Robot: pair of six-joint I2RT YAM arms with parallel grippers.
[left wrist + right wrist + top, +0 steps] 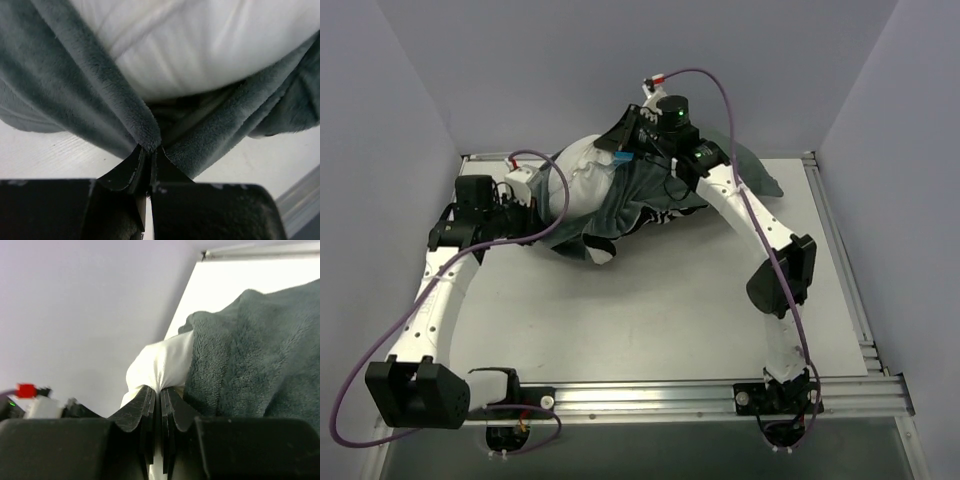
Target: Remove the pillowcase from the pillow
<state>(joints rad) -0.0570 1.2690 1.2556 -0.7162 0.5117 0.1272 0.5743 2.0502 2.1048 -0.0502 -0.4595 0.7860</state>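
Both arms arch up from their bases toward the pillow (pixel 582 172). At the pillow's left, the left end effector (pixel 150 150) is clamped tight on a grey fold of the pillowcase (pixel 95 85). The pillow lies far back on the tabletop (pixel 670 300). The pillowcase is bunched off to the pillow's right, and the long axis runs roughly left to right. At the pillow's far edge, the right end effector (pixel 160 391) is closed, pinching white pillow fabric.

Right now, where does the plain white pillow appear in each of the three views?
Top external: plump white fabric pillow upper centre, between both wrists.
Left wrist: pillow fills the top, above the left pincer shut on the dark grey plush pillowcase.
Right wrist: pillow, a small bulge at centre, pinched by the right pincer.
Shared landmark: the grey pillowcase bordering the white.
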